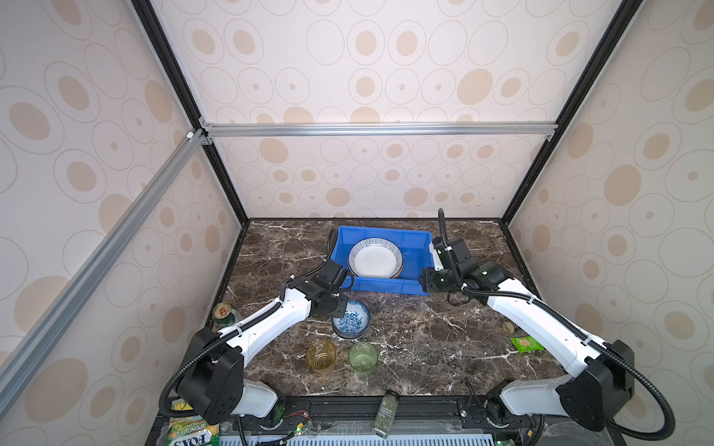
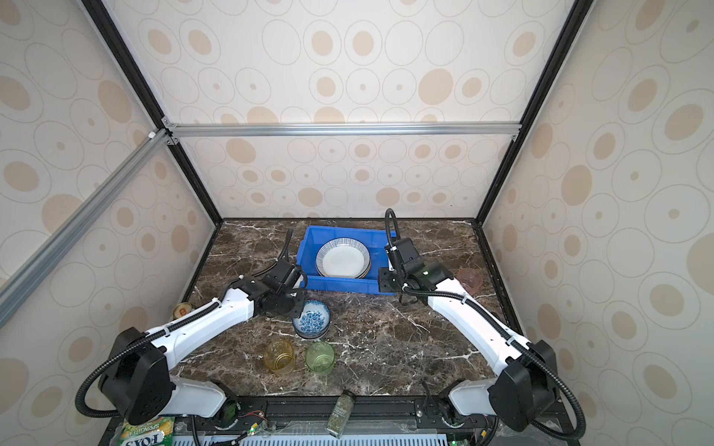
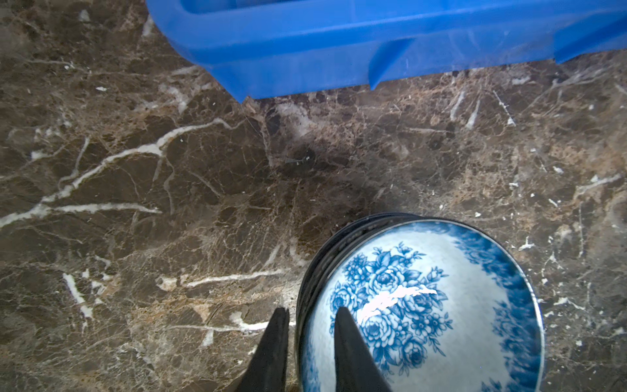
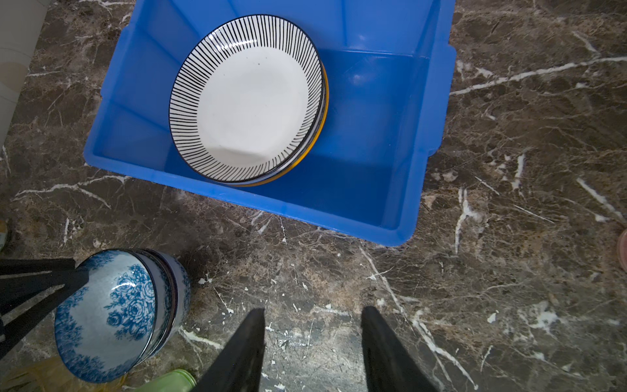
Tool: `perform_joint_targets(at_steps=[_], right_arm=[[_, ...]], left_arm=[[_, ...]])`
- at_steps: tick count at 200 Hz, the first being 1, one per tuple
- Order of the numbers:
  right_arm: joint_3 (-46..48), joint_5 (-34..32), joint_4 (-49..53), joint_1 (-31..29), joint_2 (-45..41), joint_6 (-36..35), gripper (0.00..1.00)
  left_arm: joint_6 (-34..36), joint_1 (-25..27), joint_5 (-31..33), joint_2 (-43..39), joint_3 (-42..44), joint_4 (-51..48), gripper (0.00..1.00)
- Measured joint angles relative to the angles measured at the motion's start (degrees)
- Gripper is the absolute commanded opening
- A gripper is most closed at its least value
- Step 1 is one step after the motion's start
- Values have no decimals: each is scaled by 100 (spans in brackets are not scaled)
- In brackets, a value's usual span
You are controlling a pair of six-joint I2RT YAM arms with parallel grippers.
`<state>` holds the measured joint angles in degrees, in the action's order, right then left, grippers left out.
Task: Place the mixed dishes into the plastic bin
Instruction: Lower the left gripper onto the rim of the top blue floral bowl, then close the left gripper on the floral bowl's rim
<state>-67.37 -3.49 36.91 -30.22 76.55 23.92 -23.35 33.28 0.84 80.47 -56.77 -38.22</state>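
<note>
A stack of small bowls, topped by a blue floral bowl (image 1: 352,320) (image 2: 313,318) (image 3: 424,305) (image 4: 112,315), stands in front of the plastic bin (image 1: 386,286) (image 2: 347,286) (image 3: 305,44) (image 4: 373,118). My left gripper (image 1: 342,305) (image 3: 312,310) is closing on the stack's rim, one finger inside the top bowl and one outside. A striped-rim white plate (image 1: 374,258) (image 4: 247,98) lies on other plates in the bin. My right gripper (image 4: 314,310) hangs open over bare marble by the bin's front right corner. Yellow (image 1: 320,355) and green (image 1: 363,356) tumblers stand nearer the front.
A pink glass (image 2: 470,278) sits right of the bin. A tin can (image 1: 223,312) stands at the left edge. A green snack packet (image 1: 525,343) lies at the right. A spice jar (image 1: 386,413) lies on the front rail.
</note>
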Motion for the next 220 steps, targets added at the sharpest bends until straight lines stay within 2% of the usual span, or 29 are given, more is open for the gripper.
perform_joint_targets(at_steps=[34, 137, 220], right_arm=[[0, 2, 0, 0, 0, 0, 50], [0, 2, -2, 0, 2, 0, 50], [13, 0, -2, 0, 0, 0, 50]], left_arm=[[24, 0, -7, 68, -13, -37, 23], [33, 0, 13, 162, -24, -55, 11], [83, 22, 39, 162, -101, -181, 8]])
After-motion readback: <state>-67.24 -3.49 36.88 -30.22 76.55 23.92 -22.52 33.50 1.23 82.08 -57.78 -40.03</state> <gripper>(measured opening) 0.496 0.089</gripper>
